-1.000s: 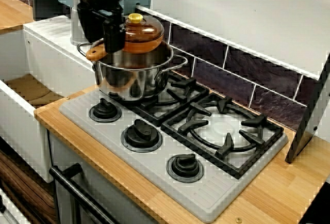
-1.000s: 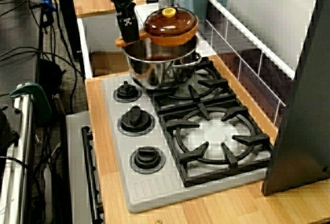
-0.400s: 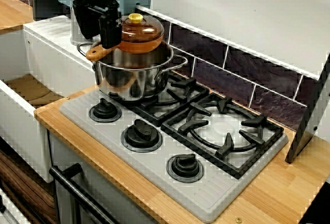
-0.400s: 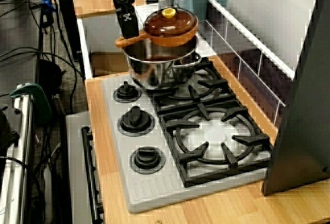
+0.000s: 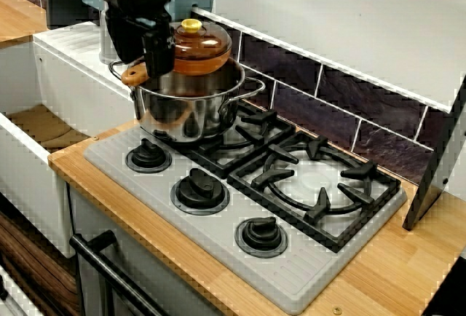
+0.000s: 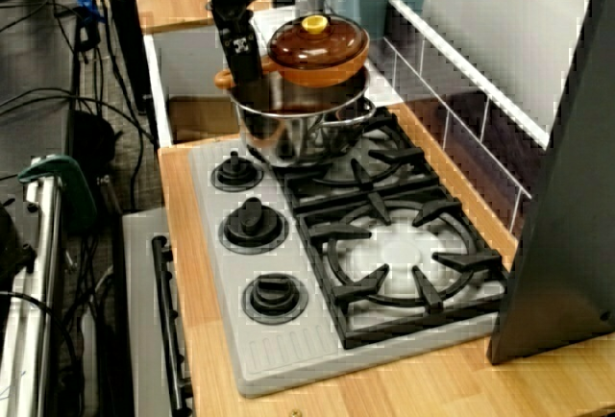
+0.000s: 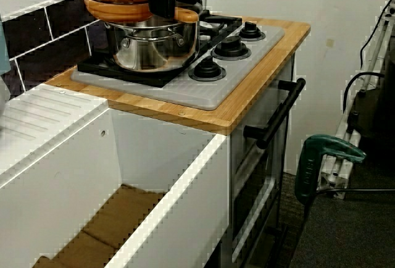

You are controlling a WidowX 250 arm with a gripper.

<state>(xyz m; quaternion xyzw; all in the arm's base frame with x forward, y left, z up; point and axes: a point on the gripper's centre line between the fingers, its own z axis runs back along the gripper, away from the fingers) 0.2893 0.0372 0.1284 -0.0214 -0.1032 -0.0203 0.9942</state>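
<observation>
A grey toy hob point(image 5: 218, 239) is set into a wooden counter point(image 5: 393, 272), with three black knobs point(image 5: 199, 188) along its front edge and black grates point(image 5: 320, 185) over the burners. Dark tiles point(image 5: 342, 105) run behind it, and a dark panel point(image 5: 440, 156) is leant against the wall at the far end. A white sink point(image 7: 154, 157) is seen beside the hob in the view from the sink side, together with a black oven handle point(image 7: 281, 113) and a green clamp point(image 7: 324, 157) near the floor.

On the rear burner nearest the sink a steel pot point(image 5: 186, 108) stands. On its rim a brown lidded pan point(image 5: 200, 50) is rested, its lid topped by a yellow knob point(image 5: 191, 25). The pan's wooden handle point(image 5: 134, 75) is stuck out past the pot's rim, toward the hob's front edge. The pot's own side handle and rim lie just below it.

The arm is brought down from above, close to vertical, with the gripper point(image 5: 157, 57) pointed downward at the pan's handle, just beside the lid. In the view from high at the hob's end the gripper point(image 6: 245, 57) is shown right at the handle's root; from the sink side the gripper point(image 7: 164, 5) hides that spot. Whether the handle is clamped or merely straddled cannot be told from any view.
</observation>
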